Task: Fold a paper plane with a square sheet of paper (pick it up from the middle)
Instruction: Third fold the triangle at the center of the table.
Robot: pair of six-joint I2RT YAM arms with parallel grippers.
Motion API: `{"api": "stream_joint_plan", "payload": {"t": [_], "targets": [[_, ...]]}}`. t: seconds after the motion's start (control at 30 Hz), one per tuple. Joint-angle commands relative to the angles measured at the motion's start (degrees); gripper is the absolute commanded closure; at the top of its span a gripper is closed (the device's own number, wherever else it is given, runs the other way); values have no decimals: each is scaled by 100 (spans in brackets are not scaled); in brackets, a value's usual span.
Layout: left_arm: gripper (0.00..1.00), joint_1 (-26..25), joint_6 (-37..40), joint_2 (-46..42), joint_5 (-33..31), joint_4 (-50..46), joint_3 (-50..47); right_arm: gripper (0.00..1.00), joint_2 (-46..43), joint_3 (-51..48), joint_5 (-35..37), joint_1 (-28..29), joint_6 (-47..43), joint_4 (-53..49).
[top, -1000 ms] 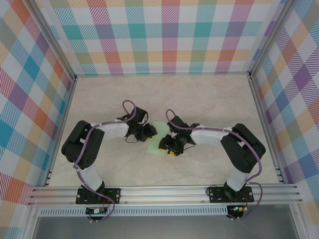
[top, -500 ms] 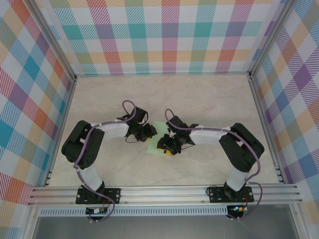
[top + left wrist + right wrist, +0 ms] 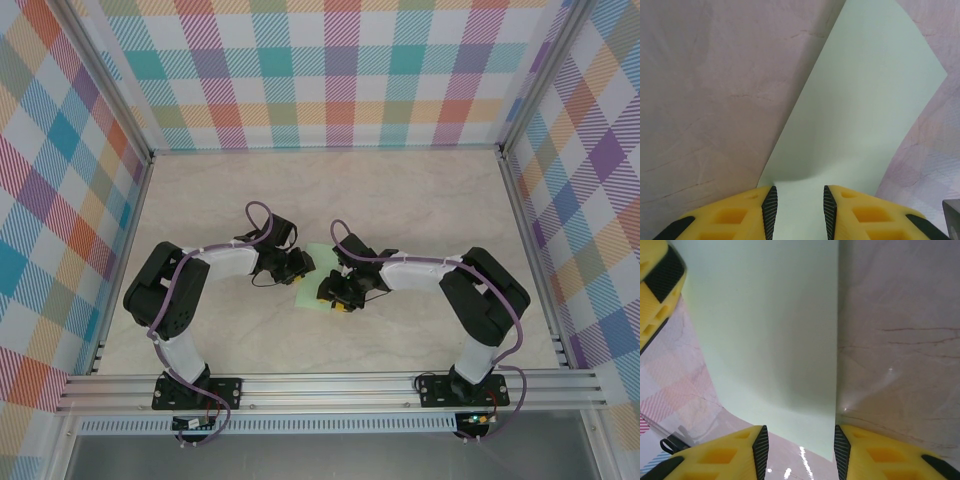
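Well, on the left we saw the left gripper [image 3: 298,266] pointing down at the table [image 3: 420,200]. Its two yellow fingers [image 3: 730,220] stood partly apart, with a clear gap between the black pads [image 3: 771,210]. They pinched nothing. The square sheet of paper [image 3: 860,100] lay on the table, and its near end sat right in the gap between those fingers. From there the pale green sheet ran away from the fingertips, up and to the right. A small bump showed in the paper just ahead of the gap.

Just beside it, the right gripper [image 3: 335,293] pointed down too. Its fingers stood partly apart as well and had hold of nothing. The near corner of the sheet lay between its pads. The straight edge of the paper ran away from the pad of the right-hand finger. Most of the sheet lay ahead of the gap and of the left-hand finger. Bare table lay ahead of the right-hand finger. Far ahead on the left, one finger of the left gripper stood at the far end of the paper.
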Motion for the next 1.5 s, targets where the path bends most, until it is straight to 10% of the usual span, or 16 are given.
{"api": "stream_joint_plan", "payload": {"t": [0.0,0.3,0.63,1.47], "targets": [[66,-39,-15,176,-151,-291,3,60,30,11,-227,89,-10,193],[66,-39,-10,150,-160,-308,-1,63,-1,-151,-318,126,213,472],[63,-39,142,-340,322,-2,-56,100,-346,-267,133,118,237,10],[62,-56,381,-428,270,192,-54,87,-377,90,-101,-5,-307,-745]]}}
